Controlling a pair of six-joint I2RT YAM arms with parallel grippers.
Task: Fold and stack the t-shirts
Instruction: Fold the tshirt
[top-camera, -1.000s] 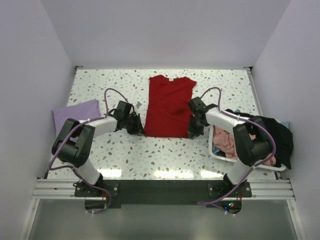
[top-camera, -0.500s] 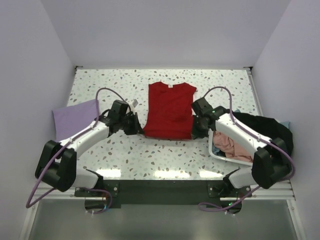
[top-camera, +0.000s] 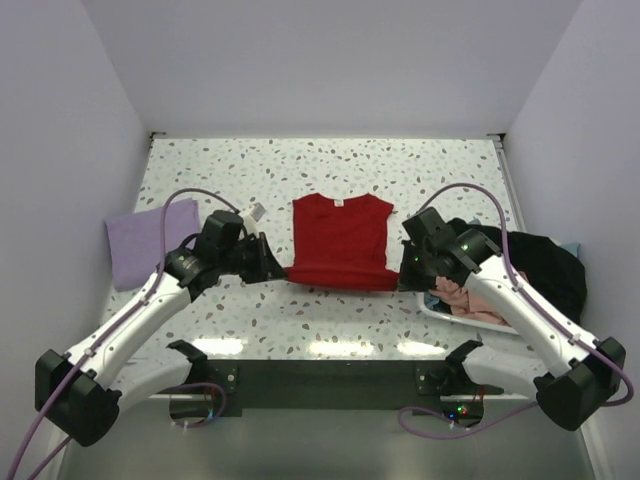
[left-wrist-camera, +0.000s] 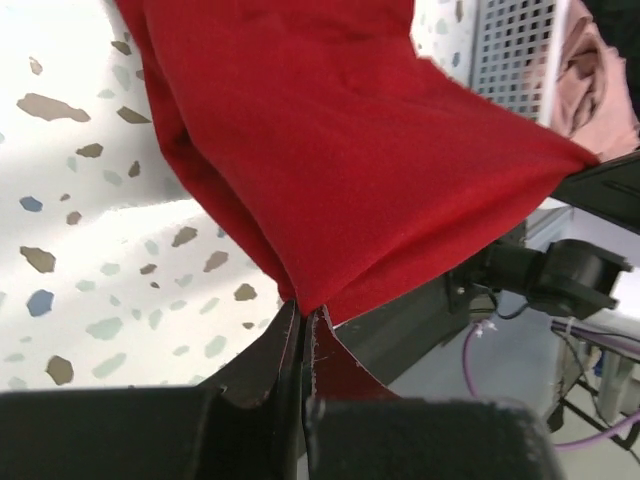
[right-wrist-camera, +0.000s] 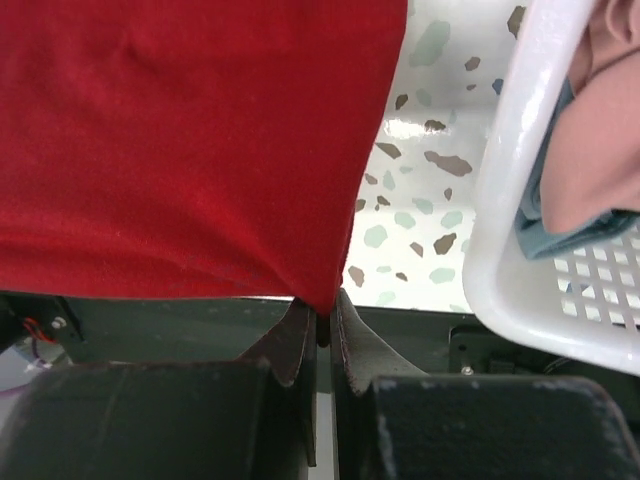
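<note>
The left gripper (left-wrist-camera: 303, 322) and right gripper (right-wrist-camera: 325, 312) each pinch a near corner of the red shirt (top-camera: 340, 240), centre frame. A white basket (right-wrist-camera: 520, 200) crowds the right gripper; a lavender shirt (top-camera: 140, 245) lies at left.

A bright red t-shirt (top-camera: 340, 240) is pictured at centre on a white table (top-camera: 300, 170) speckled grey-brown; a lavender t-shirt (top-camera: 140, 240) is seen at left.

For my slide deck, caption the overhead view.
Left gripper and right gripper hold the red t-shirt by its near corners.

White lattice-walled plastic basket (right-wrist-camera: 503, 190) at the right edge of a speckled terrazzo-pattern table (top-camera: 300, 165)
</note>
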